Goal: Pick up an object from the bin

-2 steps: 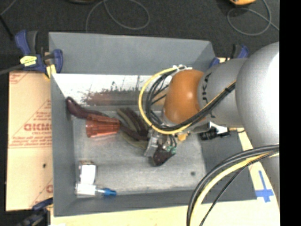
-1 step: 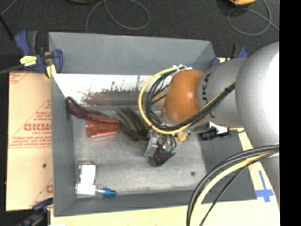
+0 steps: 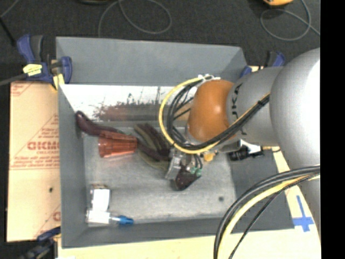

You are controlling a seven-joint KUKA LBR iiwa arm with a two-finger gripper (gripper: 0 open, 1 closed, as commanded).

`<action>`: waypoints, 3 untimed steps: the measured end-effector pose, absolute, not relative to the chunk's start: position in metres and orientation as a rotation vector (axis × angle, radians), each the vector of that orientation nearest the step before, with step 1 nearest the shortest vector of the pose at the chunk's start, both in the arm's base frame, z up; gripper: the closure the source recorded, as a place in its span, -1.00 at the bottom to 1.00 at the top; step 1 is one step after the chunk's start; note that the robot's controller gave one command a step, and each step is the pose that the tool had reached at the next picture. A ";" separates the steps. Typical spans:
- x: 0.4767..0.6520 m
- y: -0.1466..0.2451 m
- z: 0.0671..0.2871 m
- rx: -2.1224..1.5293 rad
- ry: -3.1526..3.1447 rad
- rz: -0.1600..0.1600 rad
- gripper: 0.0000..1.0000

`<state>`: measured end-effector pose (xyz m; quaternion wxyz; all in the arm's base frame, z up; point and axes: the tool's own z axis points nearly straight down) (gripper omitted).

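My gripper [image 3: 181, 176] is low in the middle of the bin, just right of a floppy bundle of olive and dark purple strips [image 3: 152, 144]. Its lower end is dark and sits close to the bin floor. An orange-red ribbed cone-shaped piece [image 3: 116, 145] lies on its side left of the bundle. Nothing can be made out held in the gripper.
A dark maroon curved strip [image 3: 88, 125] lies by the back left wall. A white plastic piece with a blue cap [image 3: 102, 209] rests in the front left corner. The arm with its orange cover and cables overhangs the bin's right side.
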<state>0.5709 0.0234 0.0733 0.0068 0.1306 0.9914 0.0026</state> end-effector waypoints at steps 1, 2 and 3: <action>0.571 0.023 0.073 0.409 3.101 0.008 1.00; 0.571 0.024 0.073 0.410 3.101 0.008 1.00; 0.571 0.024 0.073 0.411 3.101 0.009 1.00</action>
